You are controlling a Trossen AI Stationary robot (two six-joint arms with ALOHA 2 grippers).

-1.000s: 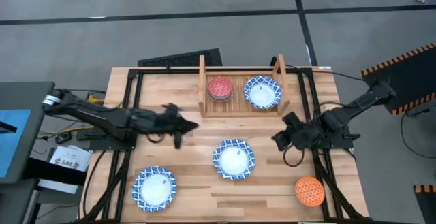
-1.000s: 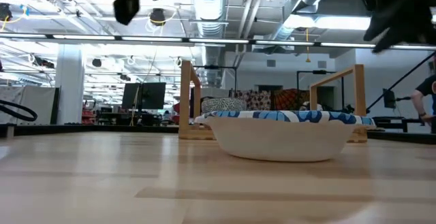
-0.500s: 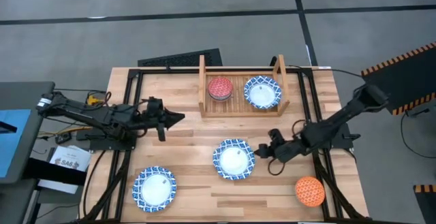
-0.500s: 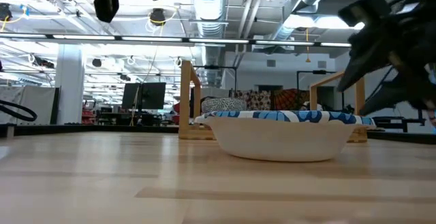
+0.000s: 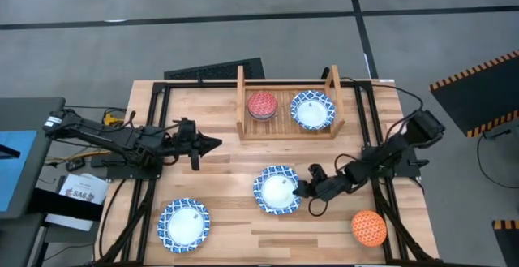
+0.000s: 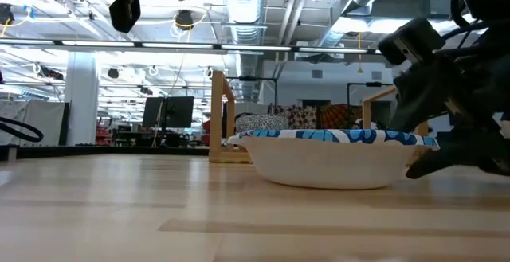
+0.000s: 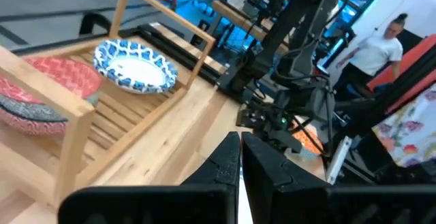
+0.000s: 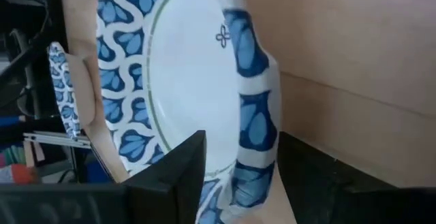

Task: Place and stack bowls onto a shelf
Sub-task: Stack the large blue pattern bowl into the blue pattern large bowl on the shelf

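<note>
A wide white bowl with a blue patterned rim (image 5: 278,190) sits on its base at the table's middle. My right gripper (image 5: 306,190) is low at its right rim, open, one finger (image 8: 185,173) over the inside and the other outside. A second such bowl (image 5: 183,223) rests near the left front, and an orange bowl (image 5: 369,227) near the right front. On the wooden shelf (image 5: 288,129) stand a red bowl (image 5: 262,105) and a blue-rimmed one (image 5: 312,109). My left gripper (image 5: 212,144) hovers shut, left of the shelf. The small blue bowl is hidden. My right gripper straddles the middle bowl's right rim (image 8: 253,122), coming slanted down from the table's right, one finger inside and one outside. Whether either finger touches the rim I cannot tell. The bowl sits flat on the table.
A black metal frame (image 5: 154,113) runs along the table's left and right sides and far edge. The shelf's upright side boards (image 5: 241,96) flank its slats. Bare wood lies between the shelf and the middle bowl. A person (image 7: 378,47) stands beyond the table.
My right gripper has come down from the table's right side and moved left toward the middle bowl, ending around its right rim. My left gripper has drawn back toward the table's left edge and then held still. The bowls have not moved.
</note>
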